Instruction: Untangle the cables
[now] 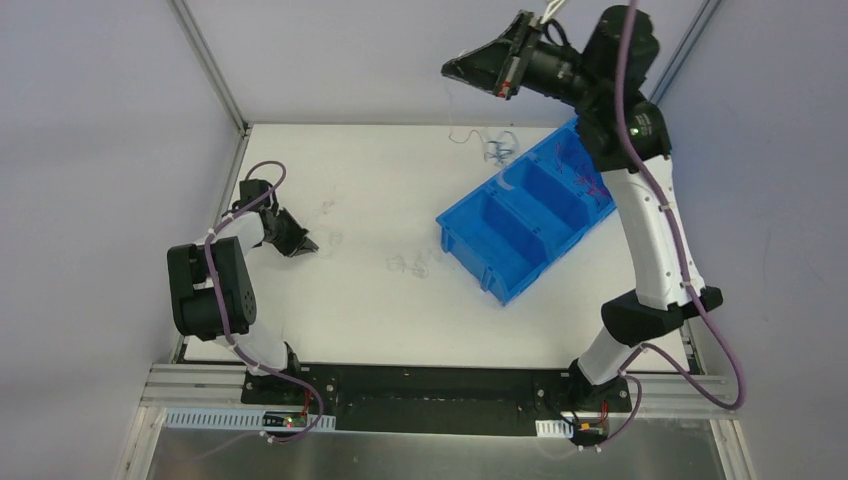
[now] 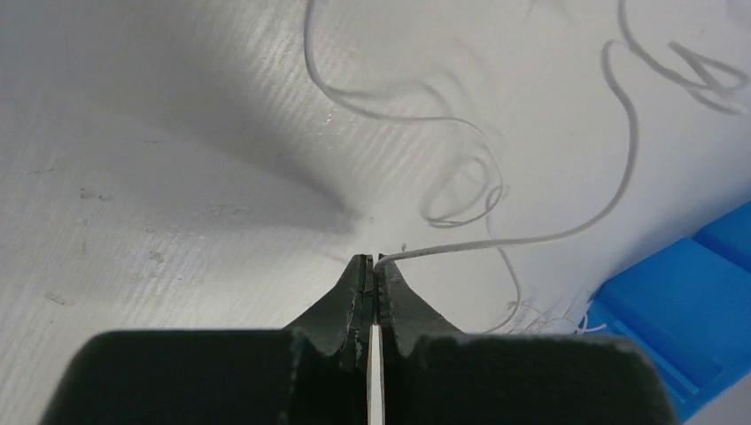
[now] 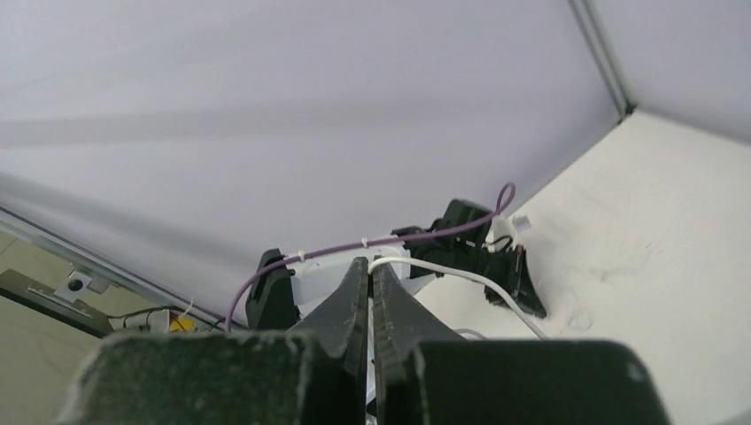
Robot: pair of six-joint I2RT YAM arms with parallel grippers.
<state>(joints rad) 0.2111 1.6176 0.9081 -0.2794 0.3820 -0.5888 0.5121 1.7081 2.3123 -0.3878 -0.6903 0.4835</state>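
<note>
- Pale walls and metal frame rails close in a white counter [image 1: 330,330]; both arm bases sit at the near edge.
- Blue bin [image 1: 470,235] lies diagonally on the right half of the counter, three compartments, one end pointing near-left and the other far-right.
- Cables [image 1: 490,148]: small tangle of thin wires on the counter at the far side, just beyond the bin's far-left wall.
- More thin red and purple strands [image 1: 588,182] lie inside the bin's far compartment.
- Faint white loops [image 1: 412,263] lie on the counter between the left arm and the bin, near the bin's near-left end.
- Left fingers [image 1: 305,245] are low over the left part of the counter, well apart from the bin.
- Left wrist view: left fingers [image 2: 372,268] are pressed together, clamped on a white wire [image 2: 567,235] that leaves the tips to the right and curves up across the counter.
- A second thin loop [image 2: 460,208] lies just beyond the tips; frayed wire ends [image 2: 549,314] lie beside the bin corner [image 2: 700,319].
- Right fingers [image 1: 452,70] are raised high over the far edge, pointing left.
- Right wrist view: right fingers [image 3: 370,266] are together, pinching a white strand [image 3: 443,268] that arcs right and down out of the tips.
- Left arm [image 3: 478,248] shows small behind them, down at the counter.
</note>
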